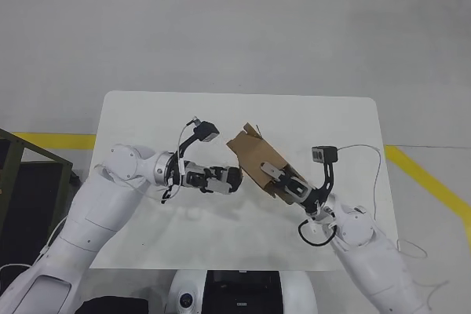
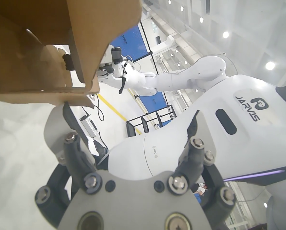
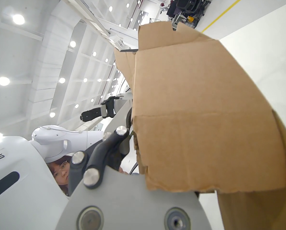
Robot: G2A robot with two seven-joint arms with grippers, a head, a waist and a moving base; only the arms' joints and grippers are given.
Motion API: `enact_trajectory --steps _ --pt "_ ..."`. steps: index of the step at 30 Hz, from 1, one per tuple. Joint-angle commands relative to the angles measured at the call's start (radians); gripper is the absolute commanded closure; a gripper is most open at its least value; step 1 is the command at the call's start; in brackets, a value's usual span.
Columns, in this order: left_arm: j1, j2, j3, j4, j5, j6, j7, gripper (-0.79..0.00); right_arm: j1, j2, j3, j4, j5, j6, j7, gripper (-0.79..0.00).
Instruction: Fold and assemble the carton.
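Note:
The brown carton hangs partly opened above the middle of the white table, flaps sticking up at its far end. My right gripper is at the carton's near right end, shut on its wall; one finger lies beside the cardboard and the other is hidden behind it. My left gripper is just left of the carton. Its fingers are spread open around nothing, and one fingertip sits right under the carton's lower corner.
A dark bin frame stands on the floor left of the table. A thin cable trails over the table's right side from the right wrist camera. Bare tabletop lies at the back and the front left.

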Motion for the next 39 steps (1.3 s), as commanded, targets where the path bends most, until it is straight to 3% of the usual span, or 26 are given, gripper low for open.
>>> enact_trajectory --steps 1,17,25,39 --pt "0.007 0.003 -0.016 0.006 -0.006 -0.003 0.003 -0.785 -0.002 0.003 0.012 -0.003 0.01 0.004 0.021 0.0" --pt "0.077 0.032 -0.162 0.072 -0.039 -0.035 0.035 -0.785 0.0 0.033 0.068 -0.039 0.096 0.135 0.301 0.0" --pt "0.06 0.025 -0.119 0.103 -0.036 -0.037 0.037 -0.785 -0.001 0.041 0.084 -0.061 0.181 0.147 0.389 0.0" --pt "0.007 0.003 -0.017 0.067 -0.012 -0.024 0.024 -0.785 0.003 0.041 0.063 -0.066 0.166 0.136 0.37 0.0"
